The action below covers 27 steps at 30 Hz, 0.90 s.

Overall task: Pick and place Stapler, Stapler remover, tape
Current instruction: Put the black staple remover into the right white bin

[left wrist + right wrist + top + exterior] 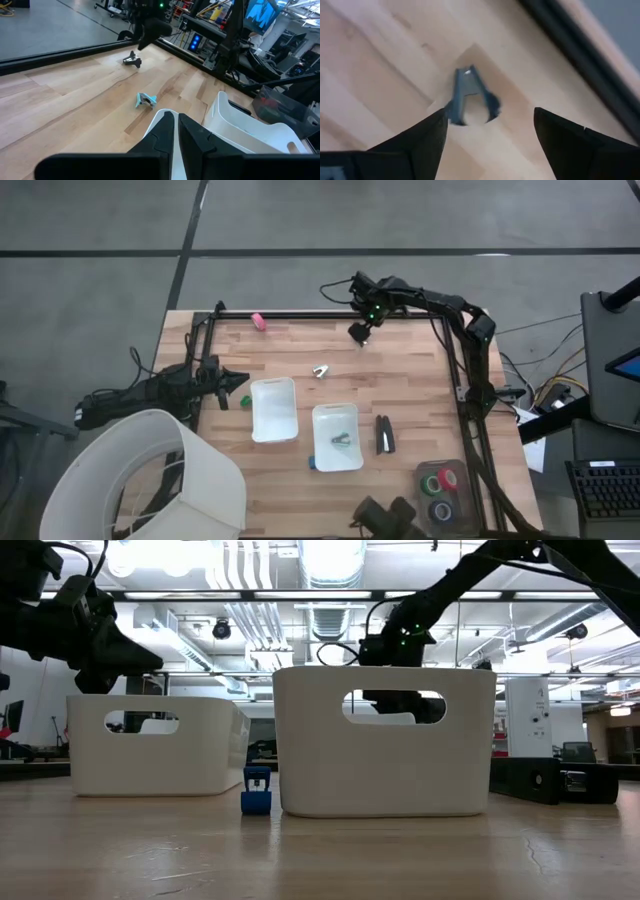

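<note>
Hovering over the far edge of the pale butcher-block wooden table [400, 380], the right gripper [359, 332] points down with its two dark fingers spread wide and nothing between them. Its wrist view looks straight down through that gap at a small dark blue claw-type staple remover [470, 97] lying on the wood just below, untouched.

A second staple remover, light-coloured [321, 370], lies on the bare wood nearer the middle, beyond the two white plastic trays. The left tray [273, 409] looks bare inside; the right tray [336, 436] holds a small dark greenish object [343, 439] that I cannot identify. A little blue item [256, 791] stands on the table just in front of the gap between the trays in the low view.

The slim black stapler with a thin light metal strip [384, 434] lies on the table just to the right of the right tray, apart from it. Green, red and dark tape rolls [441, 488] sit together in a clear container at the near right corner. A small pink object [258, 321] rests at the far edge.

The left gripper [237, 380] waits at the table's left edge, near the left tray, its fingers pressed together and holding nothing.

No writing or brand mark is readable anywhere.
</note>
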Each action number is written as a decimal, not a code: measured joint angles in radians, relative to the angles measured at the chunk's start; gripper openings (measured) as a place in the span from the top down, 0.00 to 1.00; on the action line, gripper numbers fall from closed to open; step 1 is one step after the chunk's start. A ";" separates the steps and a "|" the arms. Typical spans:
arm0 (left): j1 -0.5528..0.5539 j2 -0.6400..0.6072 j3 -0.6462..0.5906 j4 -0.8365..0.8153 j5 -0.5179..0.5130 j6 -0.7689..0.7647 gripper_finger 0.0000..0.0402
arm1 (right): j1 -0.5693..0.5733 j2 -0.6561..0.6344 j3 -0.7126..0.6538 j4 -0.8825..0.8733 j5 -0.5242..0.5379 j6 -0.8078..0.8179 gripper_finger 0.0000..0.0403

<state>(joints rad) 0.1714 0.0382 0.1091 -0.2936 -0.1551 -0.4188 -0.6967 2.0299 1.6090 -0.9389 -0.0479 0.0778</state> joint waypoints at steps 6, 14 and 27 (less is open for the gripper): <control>0.000 0.000 0.000 0.000 0.000 0.000 0.93 | 0.097 0.000 -0.008 0.002 0.018 -0.059 0.33; 0.000 0.000 0.000 0.000 0.000 0.000 0.93 | 0.148 0.000 -0.009 -0.001 0.182 -0.111 0.38; 0.000 0.000 0.000 0.000 0.000 0.000 0.93 | 0.149 0.057 -0.034 0.007 0.179 -0.109 0.41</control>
<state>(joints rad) 0.1715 0.0380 0.1092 -0.2938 -0.1551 -0.4187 -0.5480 2.0870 1.5749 -0.9314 0.1314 -0.0316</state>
